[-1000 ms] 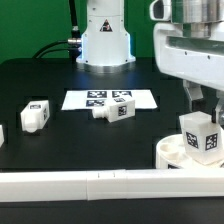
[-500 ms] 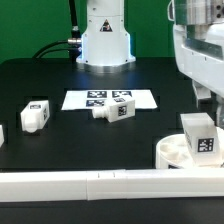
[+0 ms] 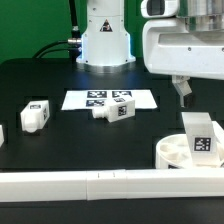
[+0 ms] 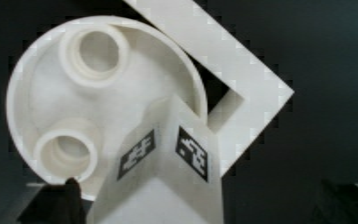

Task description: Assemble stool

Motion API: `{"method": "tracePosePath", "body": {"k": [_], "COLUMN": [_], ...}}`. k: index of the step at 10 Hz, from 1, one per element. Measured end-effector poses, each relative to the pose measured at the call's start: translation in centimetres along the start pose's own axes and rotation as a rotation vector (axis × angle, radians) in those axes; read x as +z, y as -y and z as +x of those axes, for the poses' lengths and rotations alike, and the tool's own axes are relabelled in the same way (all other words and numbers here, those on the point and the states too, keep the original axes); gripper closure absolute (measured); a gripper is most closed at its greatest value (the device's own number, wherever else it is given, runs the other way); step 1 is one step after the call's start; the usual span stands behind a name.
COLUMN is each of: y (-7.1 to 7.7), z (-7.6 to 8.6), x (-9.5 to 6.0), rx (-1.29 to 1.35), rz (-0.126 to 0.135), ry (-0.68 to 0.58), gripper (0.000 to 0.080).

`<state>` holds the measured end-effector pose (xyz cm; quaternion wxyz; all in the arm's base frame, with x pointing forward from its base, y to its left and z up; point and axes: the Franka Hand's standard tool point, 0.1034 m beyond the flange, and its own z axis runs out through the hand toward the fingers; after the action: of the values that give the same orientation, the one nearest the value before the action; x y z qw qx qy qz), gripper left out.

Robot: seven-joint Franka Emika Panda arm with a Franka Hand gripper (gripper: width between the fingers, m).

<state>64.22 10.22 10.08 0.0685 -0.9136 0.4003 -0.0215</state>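
The round white stool seat [image 3: 172,151] lies at the exterior view's right, next to the long white rail. One tagged block leg [image 3: 201,136] stands upright in a seat socket. My gripper [image 3: 185,94] hangs above and behind it, open and empty, clear of the leg. In the wrist view the seat [image 4: 87,100] shows two empty round sockets, and the tagged leg [image 4: 167,155] rises between my spread fingers [image 4: 59,203]. Loose legs lie at the left [image 3: 35,114] and at the marker board's front edge [image 3: 115,109].
The marker board [image 3: 90,99] lies flat in the middle of the black table. The long white rail [image 3: 90,185] runs along the front. The arm's white base [image 3: 105,40] stands at the back, with a green backdrop behind it.
My gripper has let go of the leg standing in the seat. The leg stays upright in its socket.
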Motion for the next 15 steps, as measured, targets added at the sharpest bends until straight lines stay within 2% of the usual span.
{"method": "tracePosePath", "body": {"k": [1,3,4,7,9,10,11,14,15], "y": [-0.1,-0.4,-0.4,-0.5,-0.5,-0.6,-0.1,-0.4,-0.5], "z": [0.1,0.9,0.6,0.7,1.0,0.7,0.6,1.2,1.5], "x": [-0.1,-1.1,-0.9,-0.8,-0.4,0.1,0.4,0.4,0.6], "rx": [-0.108,-0.545,-0.704,-0.830,-1.190,-1.334,-1.468,-1.627,-1.756], "rz": [-0.004,-0.028,-0.055,-0.055,-0.098,-0.141,-0.196,-0.205,-0.222], "ry": [-0.003,-0.006,0.003,-0.002,0.007,0.056,0.079,0.085,0.105], "gripper": [0.0151,0.0150,0.0150,0.0150,0.0150,0.0150,0.0150,0.0150,0.0150]}}
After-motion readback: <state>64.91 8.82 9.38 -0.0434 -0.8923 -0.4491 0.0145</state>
